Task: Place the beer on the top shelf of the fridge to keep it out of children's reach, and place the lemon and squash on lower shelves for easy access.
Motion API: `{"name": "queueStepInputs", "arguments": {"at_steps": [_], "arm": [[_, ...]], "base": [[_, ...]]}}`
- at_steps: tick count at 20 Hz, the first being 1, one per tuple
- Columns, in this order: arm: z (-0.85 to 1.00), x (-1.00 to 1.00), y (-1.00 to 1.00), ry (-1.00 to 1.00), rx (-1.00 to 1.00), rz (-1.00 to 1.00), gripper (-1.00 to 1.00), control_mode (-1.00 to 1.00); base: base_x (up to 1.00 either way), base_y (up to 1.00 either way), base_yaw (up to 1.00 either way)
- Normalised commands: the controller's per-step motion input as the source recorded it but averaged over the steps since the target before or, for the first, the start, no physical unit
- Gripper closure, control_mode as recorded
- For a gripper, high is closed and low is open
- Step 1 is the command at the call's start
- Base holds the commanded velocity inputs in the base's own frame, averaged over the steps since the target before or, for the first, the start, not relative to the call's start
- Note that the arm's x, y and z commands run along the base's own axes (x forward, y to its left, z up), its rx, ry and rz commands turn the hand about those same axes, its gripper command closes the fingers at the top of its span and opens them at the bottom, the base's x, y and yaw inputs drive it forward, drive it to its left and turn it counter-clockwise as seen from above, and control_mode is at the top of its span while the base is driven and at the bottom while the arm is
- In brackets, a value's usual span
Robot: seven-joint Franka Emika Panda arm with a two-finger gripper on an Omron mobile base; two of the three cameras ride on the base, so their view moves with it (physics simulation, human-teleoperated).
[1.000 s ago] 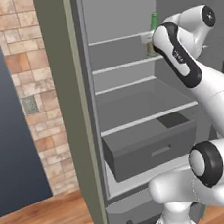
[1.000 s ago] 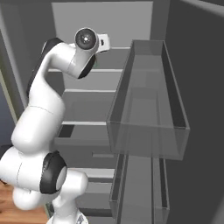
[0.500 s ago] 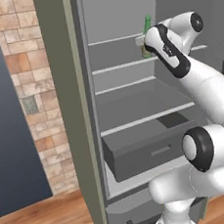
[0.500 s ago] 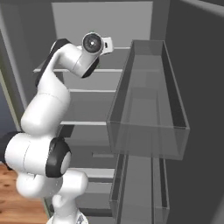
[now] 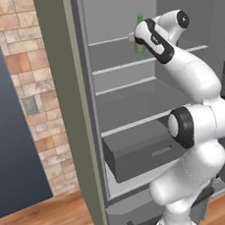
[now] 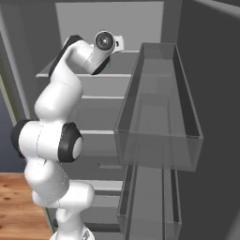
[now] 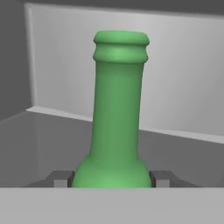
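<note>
Nearest, the arm (image 5: 195, 125) rises from the base and reaches up into the open fridge (image 5: 123, 14), past the dark drawer (image 5: 139, 153) with its bar handle low in the cabinet. The door (image 5: 68, 114) stands open at the right; the door bins (image 6: 159, 117) hang at the right in the right base view. Above the drawer, the lower shelves (image 5: 126, 85) lie bare. Farther in, the end effector (image 7: 112, 178) is clenched on the beer (image 7: 117, 109), one fingertip (image 7: 61, 178) on each side of the bottle's shoulder (neck upright in the hand view). The beer (image 5: 139, 32) stands at the level of the top shelf (image 5: 109, 40), towards its right; whether its base touches the shelf cannot be told.
</note>
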Motion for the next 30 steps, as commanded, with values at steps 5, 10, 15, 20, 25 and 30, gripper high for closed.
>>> {"name": "queueStepInputs", "arguments": {"at_steps": [5, 10, 15, 20, 25, 30], "arm": [[0.0, 0.71, 0.0, 0.0, 0.0, 0.0, -1.0, -1.0], [0.0, 0.55, 0.0, 0.0, 0.0, 0.01, -1.0, -1.0], [0.0, 0.31, 0.0, 0.0, 0.0, 0.02, -1.0, -1.0], [0.0, 0.04, 0.0, 0.0, 0.0, 0.01, -1.0, -1.0], [-0.25, -0.45, -0.03, 0.0, -0.02, 0.0, -1.0, -1.0], [-0.54, -0.57, 0.0, 0.0, -0.04, 0.0, -1.0, -1.0]], "base": [[0.0, 0.0, 0.0], [0.0, 0.0, 0.0], [0.0, 0.0, 0.0], [0.0, 0.0, 0.0], [0.0, 0.0, 0.0], [0.0, 0.0, 0.0]]}}
